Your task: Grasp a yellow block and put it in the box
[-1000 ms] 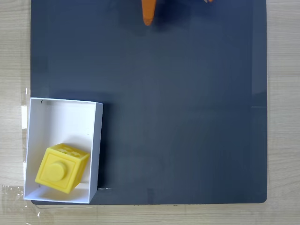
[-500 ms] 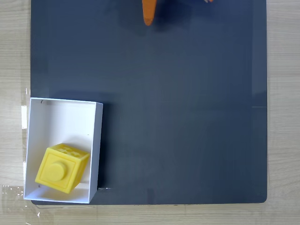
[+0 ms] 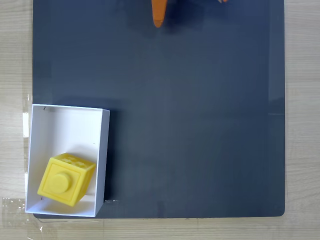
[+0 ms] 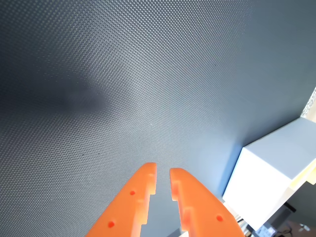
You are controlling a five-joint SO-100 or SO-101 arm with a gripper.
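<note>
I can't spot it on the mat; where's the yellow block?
In the fixed view, the yellow block sits inside the white box, lower left.

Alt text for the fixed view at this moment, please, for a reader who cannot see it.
The yellow block sits inside the white box at the lower left corner of a dark mat on a wooden table. An orange gripper finger pokes in at the top edge, far from the box.

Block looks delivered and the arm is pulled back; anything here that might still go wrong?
Little, I'd judge. The bright yellow studded plastic cube sits tilted in the white open-topped box, leaning toward its right wall in the fixed view, so it may settle or tip. The box overhangs the dark mat edge; a nudge might shift it. The orange claw is nearly closed and holds nothing.
</note>
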